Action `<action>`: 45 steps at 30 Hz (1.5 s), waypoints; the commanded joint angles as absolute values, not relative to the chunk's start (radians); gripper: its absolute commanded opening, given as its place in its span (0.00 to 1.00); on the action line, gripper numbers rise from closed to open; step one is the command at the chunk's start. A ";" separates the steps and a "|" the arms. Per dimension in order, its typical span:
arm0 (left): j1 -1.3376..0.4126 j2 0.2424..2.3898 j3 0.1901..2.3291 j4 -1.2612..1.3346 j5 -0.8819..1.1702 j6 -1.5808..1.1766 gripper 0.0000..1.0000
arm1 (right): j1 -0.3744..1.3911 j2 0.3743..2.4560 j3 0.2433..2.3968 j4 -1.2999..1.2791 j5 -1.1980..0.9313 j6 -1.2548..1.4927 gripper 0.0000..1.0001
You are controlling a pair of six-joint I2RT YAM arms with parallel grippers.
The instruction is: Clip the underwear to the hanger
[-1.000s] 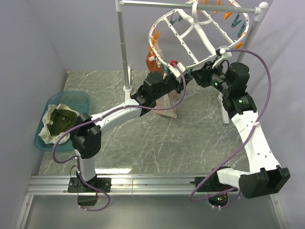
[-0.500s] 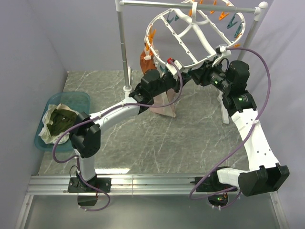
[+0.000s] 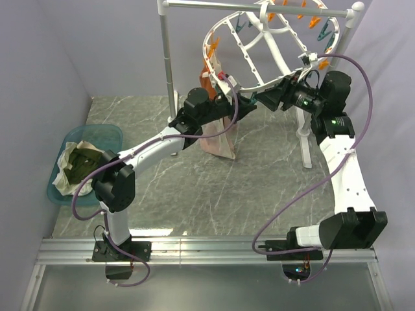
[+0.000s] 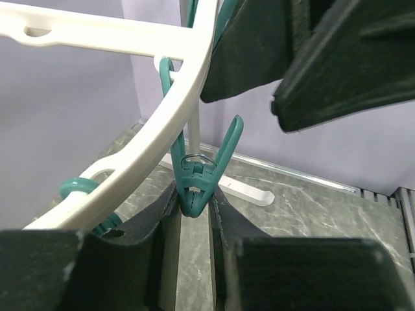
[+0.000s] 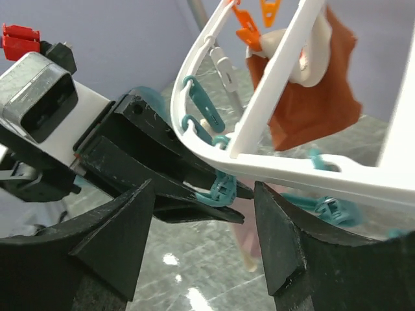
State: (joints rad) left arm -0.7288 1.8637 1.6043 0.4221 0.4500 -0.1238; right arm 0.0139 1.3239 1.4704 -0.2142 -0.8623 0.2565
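The white oval hanger (image 3: 271,45) hangs tilted from the rail, with orange and teal pegs on its rim. My left gripper (image 3: 245,98) reaches up to its near rim (image 4: 175,110) and is shut on the lower end of a teal peg (image 4: 196,181). My right gripper (image 3: 269,98) is open wide and empty, facing the left one; in its own view its jaws (image 5: 204,227) stand either side of that peg (image 5: 224,188). The pinkish-beige underwear (image 3: 219,139) hangs below the left arm, its top hidden. It shows faintly in the right wrist view (image 5: 249,249).
A rust-orange garment (image 3: 206,79) hangs from the hanger's left rim. The white stand has poles on the left (image 3: 170,65) and on the right (image 3: 305,142). A teal basin (image 3: 110,133) at the table's left holds an olive-green cloth (image 3: 84,162).
Both grippers have stayed about where they were at the hanger's near rim. The hanger is tilted about as before. The right arm has shifted a little.
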 commanded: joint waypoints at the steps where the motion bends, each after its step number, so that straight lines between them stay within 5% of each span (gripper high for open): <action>1: -0.715 1.838 1.649 0.476 0.529 -0.184 0.00 | -0.031 1.342 1.441 -0.063 -1.015 0.388 0.69; 12: -0.706 1.833 1.635 0.482 0.586 -0.202 0.00 | -0.031 1.347 1.296 0.254 -1.068 0.456 0.68; 31: -0.687 1.862 1.672 0.483 0.669 -0.261 0.00 | -0.005 1.401 1.304 0.368 -1.068 0.482 0.67; 45: -0.676 1.891 1.703 0.477 0.721 -0.308 0.00 | 0.026 1.413 1.338 0.356 -1.049 0.474 0.51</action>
